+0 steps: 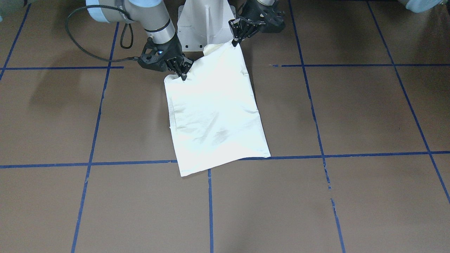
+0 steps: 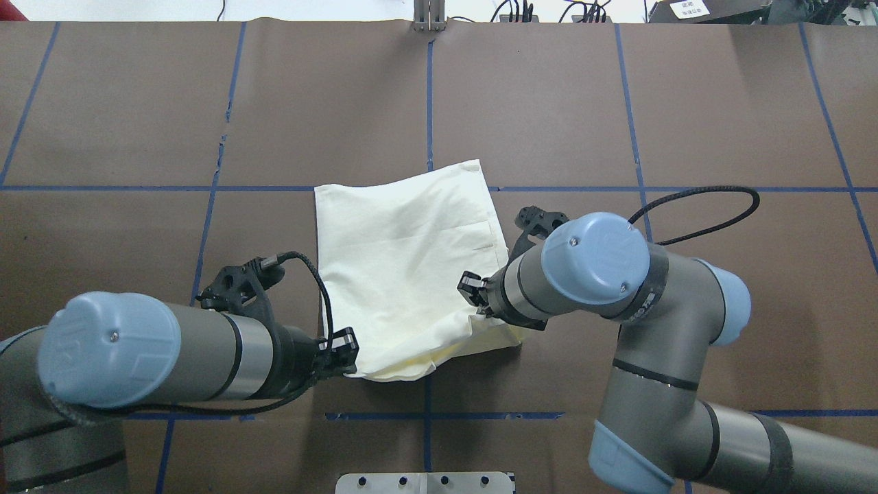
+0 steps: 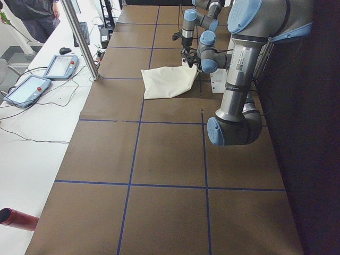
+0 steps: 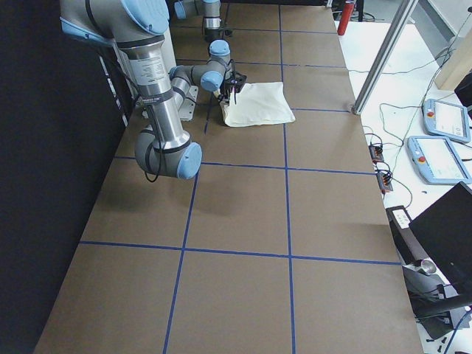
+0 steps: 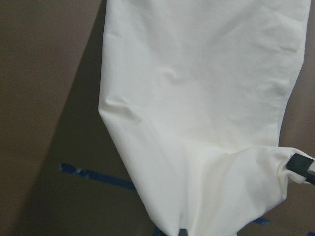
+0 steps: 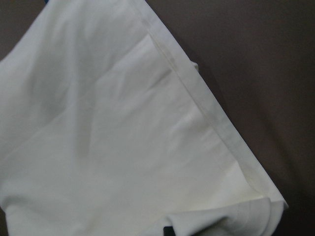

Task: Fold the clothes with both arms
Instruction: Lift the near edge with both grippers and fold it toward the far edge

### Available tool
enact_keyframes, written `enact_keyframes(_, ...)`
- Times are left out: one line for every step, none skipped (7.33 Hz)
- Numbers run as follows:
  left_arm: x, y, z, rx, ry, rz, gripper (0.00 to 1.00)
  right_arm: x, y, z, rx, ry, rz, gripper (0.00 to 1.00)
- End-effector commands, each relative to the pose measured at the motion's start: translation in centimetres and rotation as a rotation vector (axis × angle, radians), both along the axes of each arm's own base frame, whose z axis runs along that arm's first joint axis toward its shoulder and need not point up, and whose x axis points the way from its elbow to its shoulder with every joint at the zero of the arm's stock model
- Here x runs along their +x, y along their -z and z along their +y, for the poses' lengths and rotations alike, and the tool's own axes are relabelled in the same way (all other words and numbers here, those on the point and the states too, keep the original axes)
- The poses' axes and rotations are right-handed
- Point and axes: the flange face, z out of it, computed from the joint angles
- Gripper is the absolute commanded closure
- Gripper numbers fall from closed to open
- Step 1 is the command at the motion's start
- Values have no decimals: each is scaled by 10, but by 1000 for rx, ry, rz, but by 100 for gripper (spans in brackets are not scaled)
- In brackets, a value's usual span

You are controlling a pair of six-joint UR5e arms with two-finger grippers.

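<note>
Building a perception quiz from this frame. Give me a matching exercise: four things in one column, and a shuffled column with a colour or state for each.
Things:
1. cloth
2. left gripper
3. right gripper
4. tape lines

States:
A. blue, in a grid on the brown table
B. shut on the cloth corner right by the white base
C. cream, no print showing
D. shut on the cloth's other near corner, farther from the base

Pairs: 1-C, 2-B, 3-D, 4-A
</note>
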Motion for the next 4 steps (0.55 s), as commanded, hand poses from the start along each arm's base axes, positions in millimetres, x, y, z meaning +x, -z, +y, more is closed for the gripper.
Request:
enact_keyframes(2, -3, -104, -10, 130, -46, 100, -12, 12, -88, -21, -55, -27, 100)
enact_keyframes(13, -16, -144, -21, 177, -65, 100, -36, 17, -128, -40, -74, 7, 100)
enact_keyframes(15, -35, -175, -20, 216, -63, 100, -49, 22, -159, -42, -84, 38, 100)
enact_keyframes(22, -51, -210, -12, 241, -92, 100, -56, 18, -189, -64, -104, 74, 100)
